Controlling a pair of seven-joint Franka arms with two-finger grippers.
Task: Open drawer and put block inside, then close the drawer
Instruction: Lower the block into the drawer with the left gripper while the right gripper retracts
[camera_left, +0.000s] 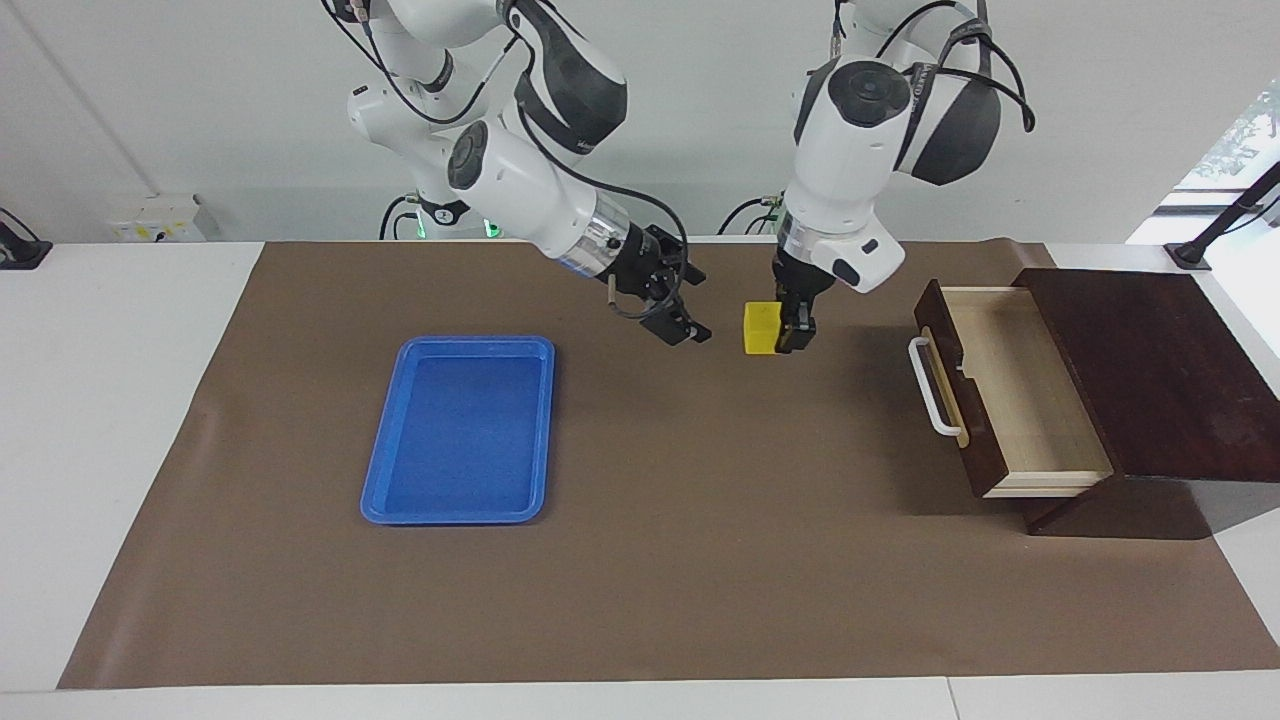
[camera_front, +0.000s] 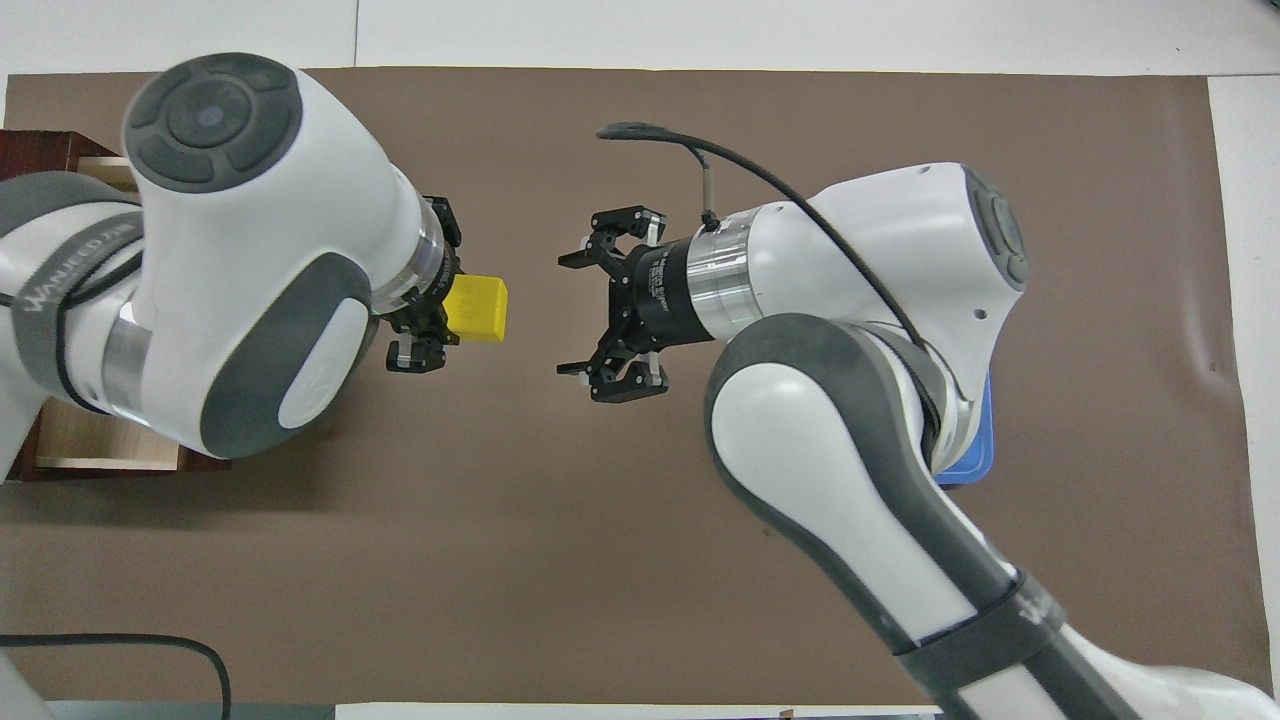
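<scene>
Drawer (camera_left: 1010, 395) pulled well out of its dark box (camera_left: 1150, 370) at the left arm's end of the table; pale wood interior showing, nothing in it. White handle (camera_left: 932, 388) faces the middle of the mat (camera_left: 700, 560). In the overhead view only a corner of the drawer (camera_front: 95, 455) shows under the left arm.

Left gripper (camera_left: 785, 330) up over the mat, between the drawer and the tray (camera_left: 460, 430), closer to the drawer. Fingers clamped on the block (camera_left: 760, 328); the yellow cube sticks out from the fingers toward the right gripper. Overhead view agrees: block (camera_front: 478, 309) at the left gripper (camera_front: 430, 300), off the mat.

Right gripper (camera_left: 680, 315) also over the mat, between the block and the tray, just beside the block but apart from it. Fingers spread wide, holding nothing; overhead view shows the gap plainly at the right gripper (camera_front: 585, 312), pointing at the block.

Tray lies flat on the mat toward the right arm's end, well apart from the drawer; mostly hidden under the right arm in the overhead view, one blue corner (camera_front: 970, 465) visible.
</scene>
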